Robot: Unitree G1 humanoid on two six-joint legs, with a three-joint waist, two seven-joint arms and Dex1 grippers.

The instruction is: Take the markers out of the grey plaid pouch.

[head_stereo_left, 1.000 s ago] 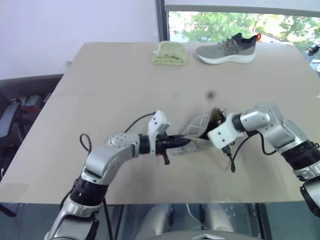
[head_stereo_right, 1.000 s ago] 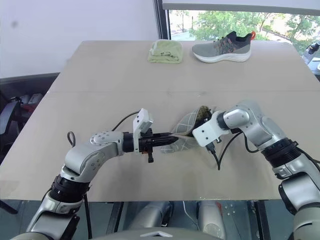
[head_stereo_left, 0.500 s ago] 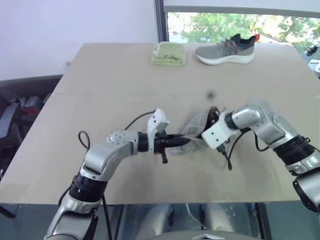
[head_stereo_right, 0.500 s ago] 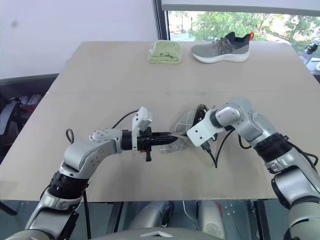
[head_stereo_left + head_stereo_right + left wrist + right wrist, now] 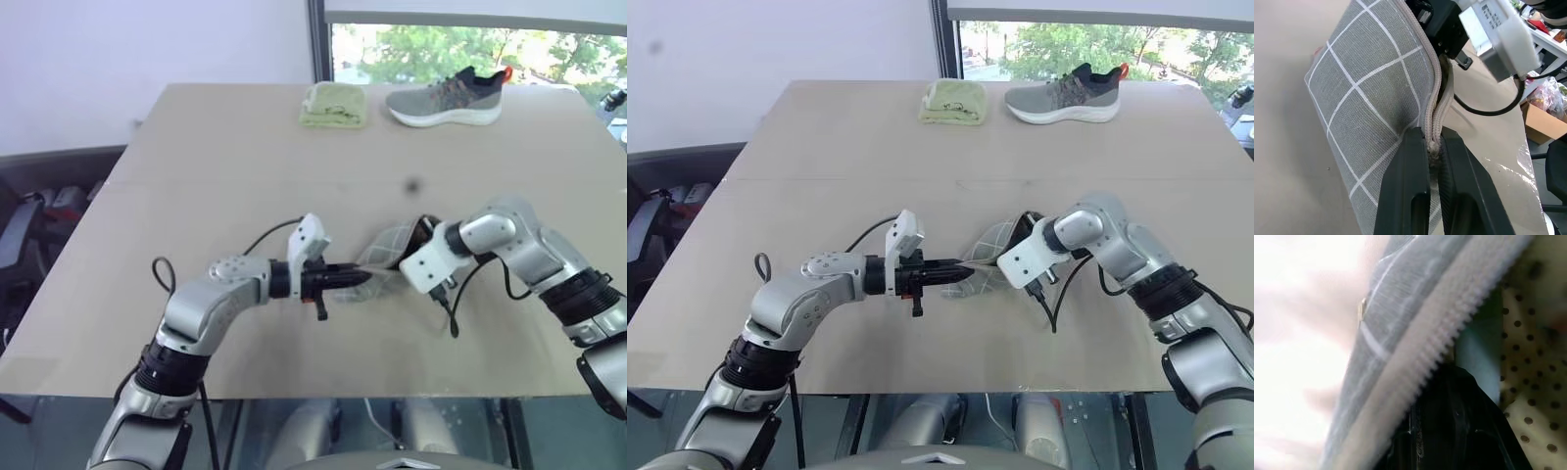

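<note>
The grey plaid pouch (image 5: 388, 257) is held up off the table, its zipper mouth towards my right arm. My left gripper (image 5: 1433, 147) is shut on the zipper edge at the pouch's closed end (image 5: 364, 277). My right gripper (image 5: 422, 235) reaches into the open mouth, and its tip is sunk between the zipper band and the cream dotted lining (image 5: 1528, 382). A pale green strip (image 5: 1475, 350) lies inside next to the gripper. I cannot tell whether it is one of the markers, which are otherwise hidden in the pouch.
At the table's far edge a grey shoe (image 5: 446, 96) lies beside a folded yellow-green cloth (image 5: 333, 104). A black cable (image 5: 453, 304) hangs from my right wrist onto the tan table (image 5: 245, 176). A dark spot (image 5: 411, 184) in my left eye view is a smudge on the lens.
</note>
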